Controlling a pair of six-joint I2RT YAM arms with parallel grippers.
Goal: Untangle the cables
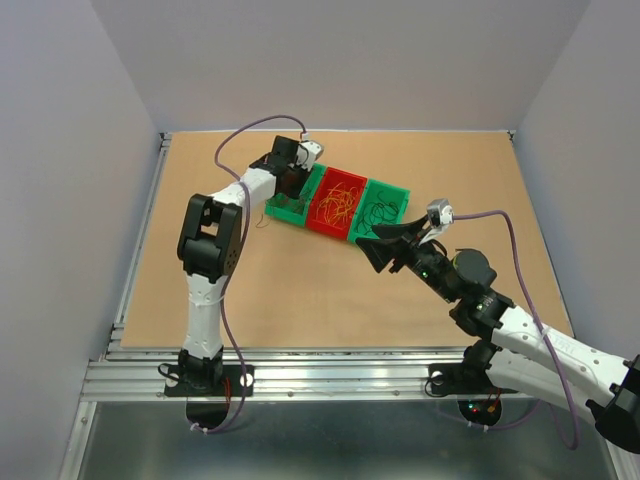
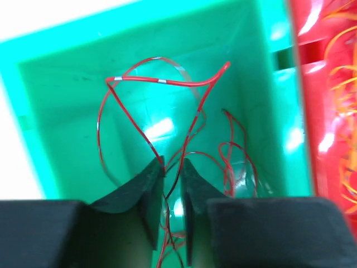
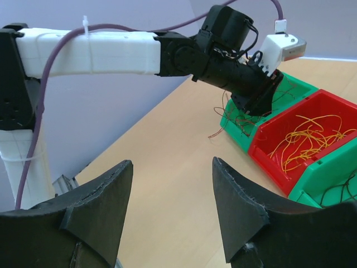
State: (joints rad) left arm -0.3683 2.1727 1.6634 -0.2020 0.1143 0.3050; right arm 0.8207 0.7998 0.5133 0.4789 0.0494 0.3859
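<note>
Left wrist view: the left gripper (image 2: 173, 166) stands narrowly parted inside the green bin (image 2: 61, 78), with red cables (image 2: 167, 82) running loose between its jaws. The right gripper (image 3: 173, 190) is wide and empty. These wires look light, springy and easily snagged; better take one strand at a free loop.

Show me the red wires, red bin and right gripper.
red wires (image 2: 184, 84), left wrist view, on the top strand.
red bin (image 3: 269, 161), right wrist view, on its near wall.
right gripper (image 3: 172, 162), right wrist view, midway between its fingertips.

No legible text, labels, numbers or signs in any view.
</note>
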